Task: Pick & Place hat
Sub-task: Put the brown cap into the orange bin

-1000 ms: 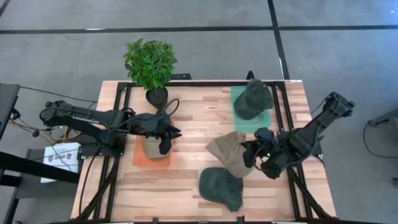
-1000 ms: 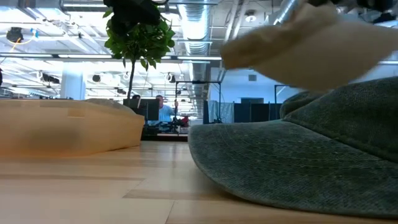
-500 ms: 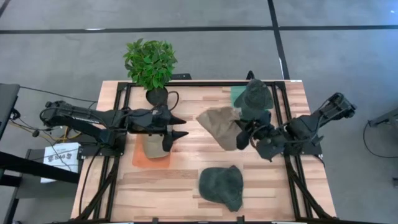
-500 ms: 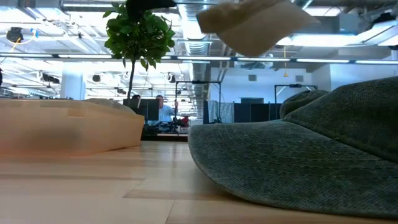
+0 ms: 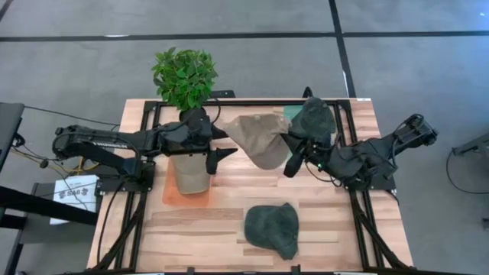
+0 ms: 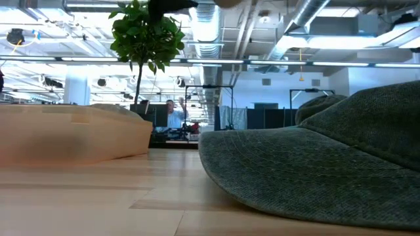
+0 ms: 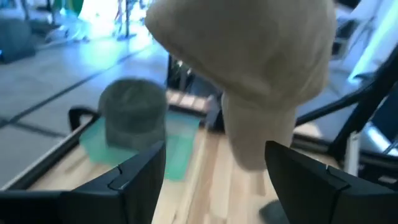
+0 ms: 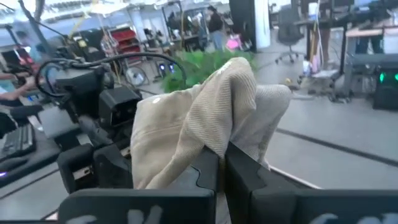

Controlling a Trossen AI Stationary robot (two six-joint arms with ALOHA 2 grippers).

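Carried far and left, tan hat (image 5: 258, 138) pinched in right tool (image 5: 291, 155), offered to spread left tool (image 5: 217, 145) for handover.

hats: 4 — 2 tan (image 5: 258, 138) (image 5: 190, 172), 2 green (image 5: 311, 121) (image 5: 273, 230) | mats: 2 (image 5: 171, 196) (image 5: 290, 116) | plant: 1 (image 5: 184, 77) | arms: 2 | people: at least 2

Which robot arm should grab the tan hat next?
Probably the left. The right gripper holds the tan hat up in the air toward it, and the left gripper is open right beside the hat.
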